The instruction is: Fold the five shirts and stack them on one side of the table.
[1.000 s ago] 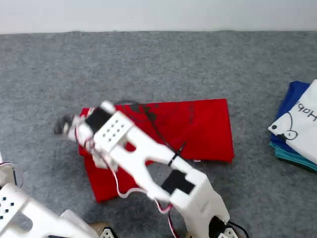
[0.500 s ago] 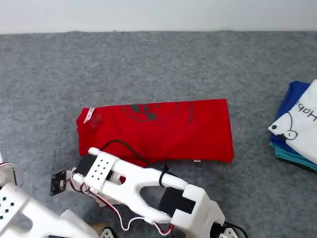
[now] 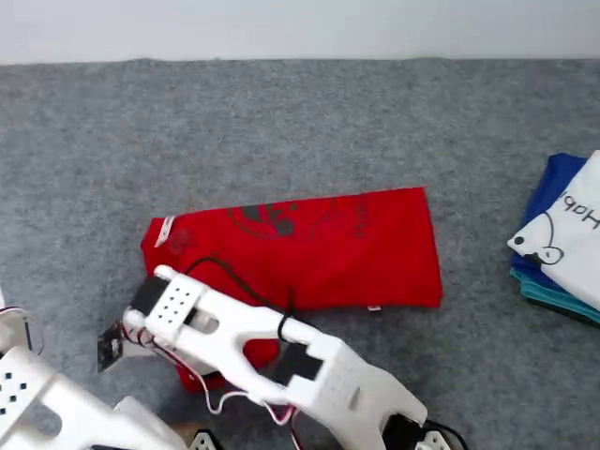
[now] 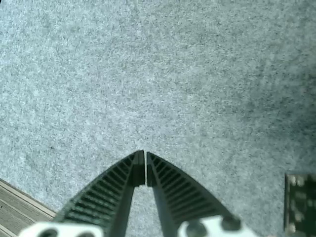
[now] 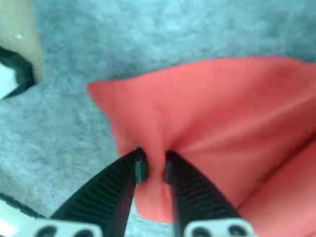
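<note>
A red shirt (image 3: 319, 248) lies partly folded across the middle of the grey table, long side running left to right. My right arm (image 3: 234, 333) lies over its near left corner. In the right wrist view my right gripper (image 5: 153, 165) is shut on a raised fold of the red shirt (image 5: 212, 113), with cloth pinched between the fingertips (image 5: 140, 168). My left gripper (image 4: 145, 158) is shut with nothing in it, above bare grey carpet. The left arm (image 3: 28, 394) sits at the near left corner of the table.
A stack of folded shirts (image 3: 562, 234), white on top of blue and teal, rests at the right edge. The grey carpet (image 3: 281, 122) runs behind the red shirt to the white wall. A wooden table edge (image 4: 15, 210) shows in the left wrist view.
My right arm drew back from the shirt's left end to its near left corner and took hold of the cloth. The shirt's left end has shifted slightly. The left arm stayed put.
</note>
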